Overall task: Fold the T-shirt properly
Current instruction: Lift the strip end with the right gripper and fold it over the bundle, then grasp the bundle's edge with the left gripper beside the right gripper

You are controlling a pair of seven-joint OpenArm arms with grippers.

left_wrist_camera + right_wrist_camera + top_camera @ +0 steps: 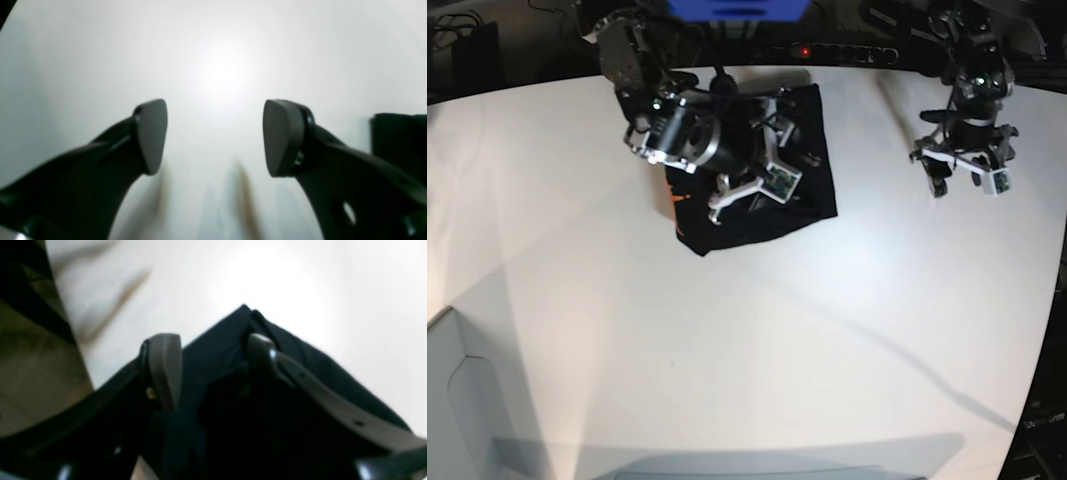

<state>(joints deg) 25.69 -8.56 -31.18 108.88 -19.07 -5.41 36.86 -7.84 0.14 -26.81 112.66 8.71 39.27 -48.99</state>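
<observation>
Left wrist view: the left claw (pixel 215 136) hangs over the bare white table (pixel 66 66). Its two fingers (pixel 151 133) stand wide apart and hold nothing.

Right wrist view: the right claw (pixel 213 366) is over the black shirt (pixel 320 373). Its fingers (pixel 165 366) are apart, one on each side of a folded corner. The picture is blurry, so I cannot tell if they touch the cloth.

Base view: the shirt lies folded at the far middle of the table. The right arm (pixel 692 135) leans over it. The left arm (pixel 967 110) is well apart from it.
</observation>
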